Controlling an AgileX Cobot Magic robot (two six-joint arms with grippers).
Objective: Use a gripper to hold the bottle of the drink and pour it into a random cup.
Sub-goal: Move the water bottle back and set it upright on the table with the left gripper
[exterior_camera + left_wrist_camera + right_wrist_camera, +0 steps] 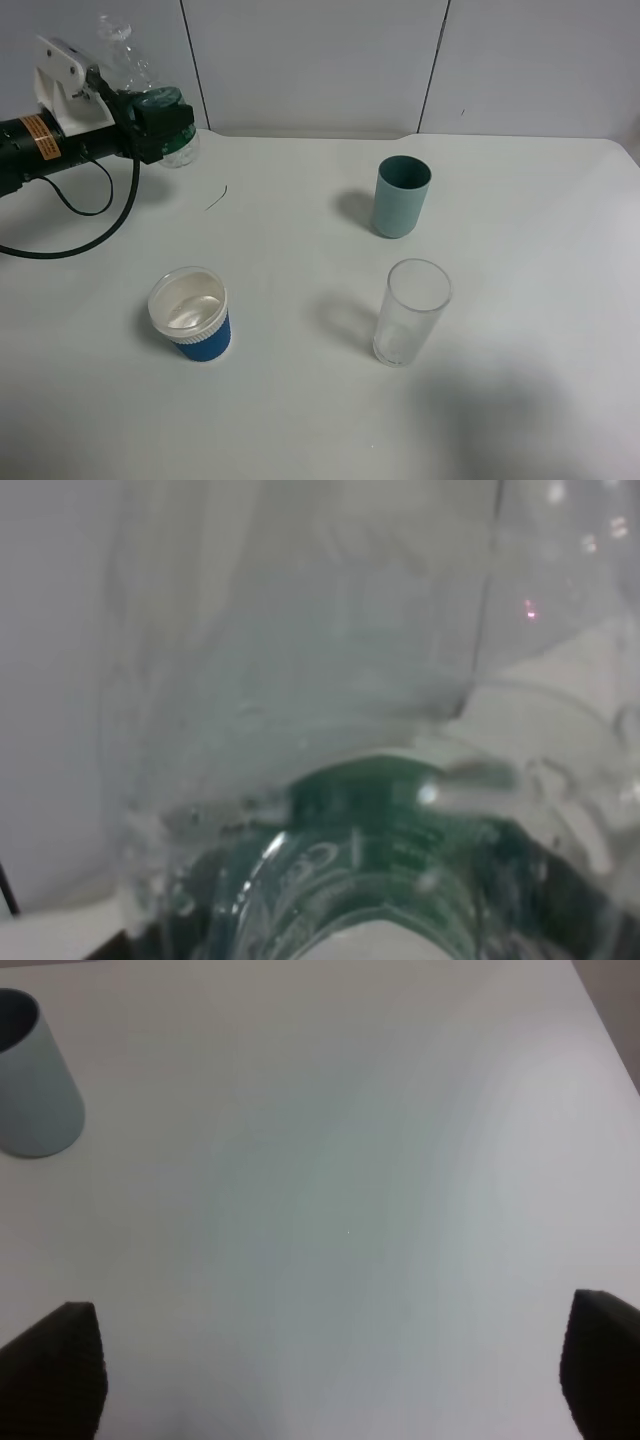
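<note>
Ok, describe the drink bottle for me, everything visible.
The bottle is small, of clear crinkled plastic, with a green label bearing pale print around its lower body. The left pincer is clamped across that label and holds it off the table at the far left. It is tilted: the neck points up and leans left in the high view, with the base lower to the right. Nothing else touches it. Its mouth and liquid level are too faint to tell.

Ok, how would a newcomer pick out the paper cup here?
On the white table stand three cups. The paper cup is alone at the front left of the high view. Unlike the teal cup and clear glass, it is short and blue with a wide white rim.
</note>
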